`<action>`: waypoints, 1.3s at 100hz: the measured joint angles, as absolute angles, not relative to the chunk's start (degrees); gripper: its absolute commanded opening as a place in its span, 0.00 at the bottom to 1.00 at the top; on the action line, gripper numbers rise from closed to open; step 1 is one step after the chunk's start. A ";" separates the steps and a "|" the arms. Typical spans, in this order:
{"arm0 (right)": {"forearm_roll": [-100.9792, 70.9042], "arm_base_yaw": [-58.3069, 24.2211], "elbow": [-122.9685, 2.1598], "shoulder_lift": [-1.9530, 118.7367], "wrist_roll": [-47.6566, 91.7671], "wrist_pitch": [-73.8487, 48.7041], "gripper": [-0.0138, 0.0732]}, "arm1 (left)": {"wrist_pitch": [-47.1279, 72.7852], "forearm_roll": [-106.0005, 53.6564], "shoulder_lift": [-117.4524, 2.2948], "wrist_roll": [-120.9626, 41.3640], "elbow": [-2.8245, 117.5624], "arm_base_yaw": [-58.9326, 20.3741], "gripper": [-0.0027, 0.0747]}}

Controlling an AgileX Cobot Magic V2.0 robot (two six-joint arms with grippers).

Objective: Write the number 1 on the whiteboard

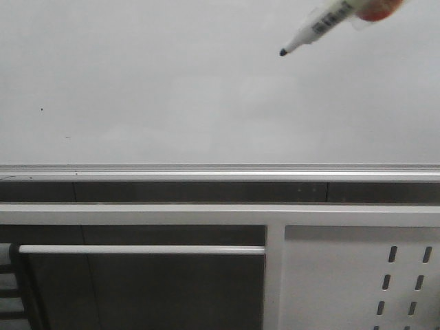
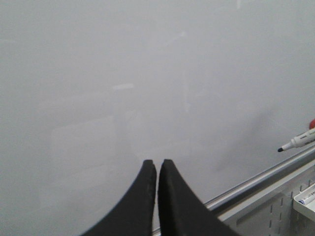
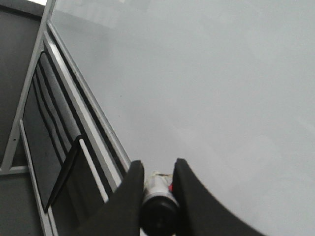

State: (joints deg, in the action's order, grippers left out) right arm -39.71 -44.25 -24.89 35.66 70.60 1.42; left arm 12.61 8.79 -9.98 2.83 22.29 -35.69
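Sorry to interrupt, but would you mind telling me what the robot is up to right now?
The right hand is holding a marker pen with its black tip pointed at the whiteboard. No stroke for the number 1 is visible yet; only tiny specks mark the board. The left hand is shut on nothing, facing the board.

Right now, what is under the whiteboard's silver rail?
Under the whiteboard and its silver rail runs a dark gap, then a white frame bar. Lower right sits a white perforated panel; lower left, dark panels. What lies behind those stays hidden.
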 measured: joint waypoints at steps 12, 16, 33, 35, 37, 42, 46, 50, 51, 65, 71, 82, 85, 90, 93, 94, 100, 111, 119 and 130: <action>-35.97 -50.13 -24.89 39.84 70.60 7.79 0.10 | 12.33 8.79 -9.98 2.83 22.09 -35.69 0.01; -34.08 -52.11 -24.89 41.12 70.70 10.45 0.10 | 12.33 8.79 -9.98 2.83 22.09 -35.69 0.01; -30.81 -56.74 -24.89 48.06 70.70 24.83 0.10 | 12.33 8.79 -9.98 2.86 22.04 -35.69 0.01; -30.73 -56.84 -24.89 48.66 70.70 26.55 0.10 | 12.33 8.79 -9.98 2.86 22.04 -35.69 0.01; -30.73 -57.01 -24.89 49.55 70.70 28.13 0.10 | 12.33 8.79 -9.98 2.86 22.04 -35.69 0.01; -30.73 -57.00 -24.89 51.44 70.70 31.32 0.10 | 12.33 8.79 -9.98 2.86 22.04 -35.69 0.01; -30.59 -57.00 -24.89 52.83 70.70 33.23 0.10 | 12.33 8.79 -9.98 2.86 22.04 -35.69 0.01; -30.24 -57.00 -24.89 54.04 70.70 34.28 0.10 | 12.33 8.79 -9.98 2.86 22.04 -35.69 0.01; -30.04 -57.00 -24.89 54.22 70.70 34.52 0.10 | 12.33 8.79 -9.98 2.86 22.04 -35.69 0.01; -28.50 -57.00 -24.89 56.68 70.70 35.06 0.10 | 12.33 8.79 -9.98 2.86 22.04 -35.69 0.01; -28.22 -57.00 -24.89 56.97 70.70 35.06 0.10 | 12.33 8.79 -9.98 2.86 21.95 -35.69 0.01; -28.38 -57.13 -24.89 57.06 70.70 35.06 0.10 | 12.33 8.79 -9.98 2.86 21.95 -35.69 0.01; -28.66 -57.13 -24.89 57.06 70.70 35.06 0.10 | 12.33 8.79 -9.98 2.86 21.95 -35.69 0.01; -29.11 -57.13 -24.89 57.06 70.70 34.95 0.10 | 12.33 8.79 -9.98 2.86 21.95 -35.69 0.01; -29.43 -57.13 -24.89 57.06 70.70 34.84 0.10 | 12.33 8.79 -9.98 2.86 21.95 -35.69 0.01; -29.57 -57.13 -24.89 57.06 70.70 34.84 0.10 | 12.33 8.79 -9.98 2.86 21.95 -35.69 0.01; -29.84 -57.13 -24.89 57.06 70.70 34.76 0.10 | 12.33 8.79 -9.98 2.86 21.95 -35.69 0.01; -30.51 -57.13 -24.89 57.06 70.80 36.16 0.10 | 12.33 8.79 -9.98 2.86 21.95 -35.69 0.01; -30.75 -57.13 -24.89 57.06 70.80 37.46 0.10 | 12.33 8.79 -9.98 2.86 21.95 -35.69 0.01; -31.68 -57.13 -24.89 57.78 70.80 38.18 0.10 | 12.33 8.79 -9.98 2.86 21.95 -35.69 0.01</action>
State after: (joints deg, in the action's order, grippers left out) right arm -31.68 -57.13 -24.89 57.78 70.80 38.18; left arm 12.33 8.79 -9.98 2.86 21.95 -35.69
